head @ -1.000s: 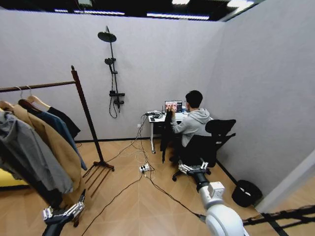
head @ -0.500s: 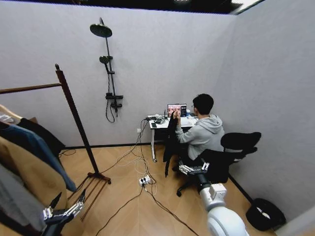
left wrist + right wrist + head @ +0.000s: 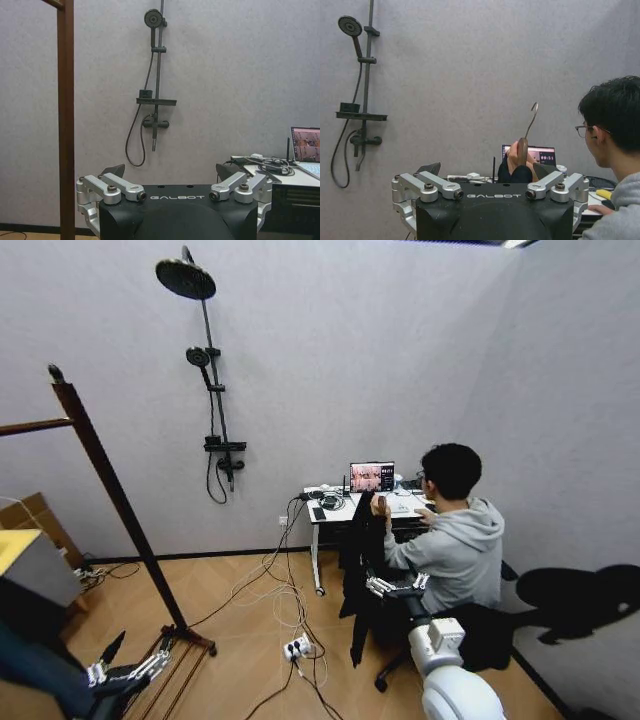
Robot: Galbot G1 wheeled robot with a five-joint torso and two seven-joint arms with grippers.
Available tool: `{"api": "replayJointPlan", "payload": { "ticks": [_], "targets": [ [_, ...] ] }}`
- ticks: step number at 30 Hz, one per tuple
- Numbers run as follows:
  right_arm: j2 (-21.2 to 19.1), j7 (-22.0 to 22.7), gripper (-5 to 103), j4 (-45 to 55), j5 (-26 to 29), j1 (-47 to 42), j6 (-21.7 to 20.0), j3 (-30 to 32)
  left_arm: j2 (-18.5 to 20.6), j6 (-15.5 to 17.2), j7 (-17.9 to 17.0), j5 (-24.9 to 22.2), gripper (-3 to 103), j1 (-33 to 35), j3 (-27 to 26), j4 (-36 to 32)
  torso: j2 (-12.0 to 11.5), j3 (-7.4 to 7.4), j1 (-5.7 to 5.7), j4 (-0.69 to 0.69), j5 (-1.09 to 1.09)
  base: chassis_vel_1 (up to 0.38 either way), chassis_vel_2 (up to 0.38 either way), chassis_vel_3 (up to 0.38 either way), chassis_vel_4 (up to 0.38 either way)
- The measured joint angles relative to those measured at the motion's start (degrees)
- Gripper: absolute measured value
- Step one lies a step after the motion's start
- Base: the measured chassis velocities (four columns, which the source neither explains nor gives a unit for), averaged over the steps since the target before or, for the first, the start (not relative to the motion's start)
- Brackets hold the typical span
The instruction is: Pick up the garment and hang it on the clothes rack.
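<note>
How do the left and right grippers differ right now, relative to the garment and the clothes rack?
The left gripper sits low beside the clothes rack, far from the garment; the right gripper is held higher, just before the garment. The right gripper faces the hanger hook that a person's hand holds up; the left gripper faces the shower fixture. Both are open and hold nothing.

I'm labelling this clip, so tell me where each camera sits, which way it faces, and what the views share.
Head view: high on the robot, looking forward and down at the clothes rack, the desk and a person's hand holding up the garment; both arms show.
Left wrist view: behind the left gripper, open, facing the shower fixture.
Right wrist view: behind the right gripper, open, facing the hanger hook.
All share the shower fixture.
</note>
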Motion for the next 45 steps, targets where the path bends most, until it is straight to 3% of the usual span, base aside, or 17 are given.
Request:
{"api": "replayJointPlan", "payload": {
  "ticks": [2,9,12,13,16,19,25,28,31,34,37,40,45],
  "targets": [
    [-0.2,0.1,100,-0.1,0.2,0.4,0.0,0.5,0.0,0.0,0.0,0.0,100,0.0,0.0,0.0,0.0,0.00,0.00,-0.05,-0.07,-0.218,0.245,0.125,-0.188],
    [-2.8,-1.2,100,-6.5,4.0,7.1,0.4,5.2,0.0,0.0,0.0,0.0,100,0.0,0.0,0.0,0.0,-0.02,-0.10,0.01,-0.04,-0.046,0.041,0.024,-0.008],
    [-5.9,-5.0,100,-15.5,9.2,13.1,3.3,7.4,0.0,0.0,0.0,0.0,100,0.0,0.0,0.0,0.1,-0.05,-0.20,-0.03,-0.01,0.050,-0.077,-0.057,0.071],
    [-5.9,-5.0,100,-15.5,9.2,13.1,3.3,7.4,0.0,0.0,0.0,0.0,100,0.0,0.0,0.0,0.1,-0.05,-0.20,-0.03,-0.01,0.050,-0.091,-0.072,0.066],
    [-9.3,-11.7,100,-25.4,11.2,18.8,6.9,7.7,0.0,0.0,0.0,0.0,100,0.0,0.0,0.0,0.1,-0.04,-0.18,-0.02,0.00,0.014,-0.031,-0.024,0.013],
    [-11.0,-15.2,100,-30.1,11.9,22.4,8.0,6.2,0.0,0.0,0.0,0.0,100,0.0,0.0,0.0,0.0,-0.02,-0.10,-0.02,-0.02,0.000,0.000,0.000,0.000],
    [-11.9,-17.1,101,-37.6,12.2,29.6,9.5,1.6,0.0,0.0,0.0,0.0,100,0.0,0.0,0.0,0.0,-0.02,-0.08,-0.02,-0.04,0.000,0.000,0.000,0.000],
    [-11.2,-16.9,93,-40.3,11.9,32.7,9.6,-0.9,0.0,0.0,0.0,0.0,100,0.0,0.0,0.0,0.0,-0.02,-0.08,0.01,-0.03,0.000,0.000,0.000,0.000],
    [-10.0,-15.2,78,-41.1,11.0,34.1,9.2,-2.8,0.0,0.0,0.0,0.0,100,0.0,0.0,0.0,0.0,-0.02,-0.10,0.00,-0.04,0.000,0.000,0.000,0.000],
    [-9.8,-14.6,73,-40.9,10.8,34.2,8.9,-3.2,0.0,0.0,0.0,0.0,100,0.0,0.0,0.0,0.0,-0.02,-0.10,-0.02,-0.04,0.000,0.000,0.000,0.000],
    [-9.5,-14.0,56,-40.7,10.3,34.1,8.5,-3.4,0.0,0.0,0.0,0.0,100,0.0,0.0,0.0,0.0,-0.02,-0.10,-0.02,-0.03,0.000,0.000,0.000,0.000],
    [-9.6,-14.0,50,-40.8,10.2,34.0,8.5,-3.4,0.0,0.0,0.0,0.0,100,0.0,0.0,0.0,0.0,-0.02,-0.10,-0.02,-0.03,0.000,0.000,0.000,0.000],
    [-10.3,-14.0,29,-41.0,9.3,34.0,8.5,-3.3,0.0,0.0,0.0,0.0,100,0.0,0.0,0.0,0.0,-0.03,-0.10,-0.02,-0.03,0.000,0.000,0.000,0.000]
  ]
}}
